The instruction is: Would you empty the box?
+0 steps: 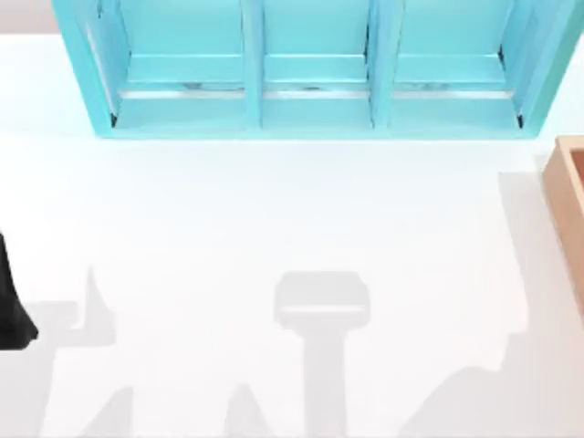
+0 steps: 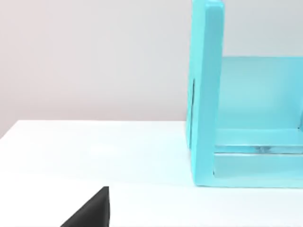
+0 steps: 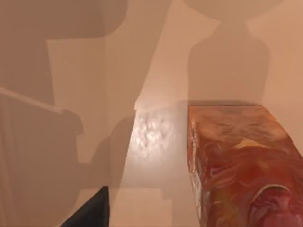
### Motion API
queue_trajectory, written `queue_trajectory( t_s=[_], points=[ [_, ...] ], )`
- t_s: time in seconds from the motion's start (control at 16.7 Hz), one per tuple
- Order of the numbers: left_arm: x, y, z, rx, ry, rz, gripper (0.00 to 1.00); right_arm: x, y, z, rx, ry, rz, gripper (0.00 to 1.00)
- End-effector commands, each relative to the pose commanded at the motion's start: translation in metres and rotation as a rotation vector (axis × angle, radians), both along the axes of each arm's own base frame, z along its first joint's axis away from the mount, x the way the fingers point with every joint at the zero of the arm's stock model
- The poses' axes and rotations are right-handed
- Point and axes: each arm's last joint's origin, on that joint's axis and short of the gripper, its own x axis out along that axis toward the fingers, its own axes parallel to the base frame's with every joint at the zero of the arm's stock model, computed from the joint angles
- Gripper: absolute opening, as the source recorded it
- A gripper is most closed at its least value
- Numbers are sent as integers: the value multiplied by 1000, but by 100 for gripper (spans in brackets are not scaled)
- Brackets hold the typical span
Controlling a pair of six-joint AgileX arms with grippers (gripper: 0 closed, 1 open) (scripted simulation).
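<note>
With the box (image 1: pixel 570 196) at the top view's right edge, my right hand (image 3: pixel 90 210) (finger state unclear to me) hangs inside beside a reddish marbled block (image 3: pixel 236 161), risking wall contact.

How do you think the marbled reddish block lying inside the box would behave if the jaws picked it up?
The marbled block has flat faces and straight edges, so it will probably stay rigid and not roll. Its surface looks glossy, like the shiny patch on the box floor beside it, so it may slip in a light grip. It lies lengthwise on a long face, so tipping seems unlikely.
</note>
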Motion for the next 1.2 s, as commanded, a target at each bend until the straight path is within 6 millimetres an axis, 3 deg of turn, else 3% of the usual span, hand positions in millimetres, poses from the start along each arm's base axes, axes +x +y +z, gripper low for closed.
queue_trajectory(
  t_s=[0.3,0.6,1.2],
  points=[
    [0,0,0,0,0,0,100,0,0,-37,-1,0,0,100],
    [0,0,0,0,0,0,100,0,0,-40,0,-1,0,100],
    [0,0,0,0,0,0,100,0,0,-40,0,-1,0,25]
  ],
)
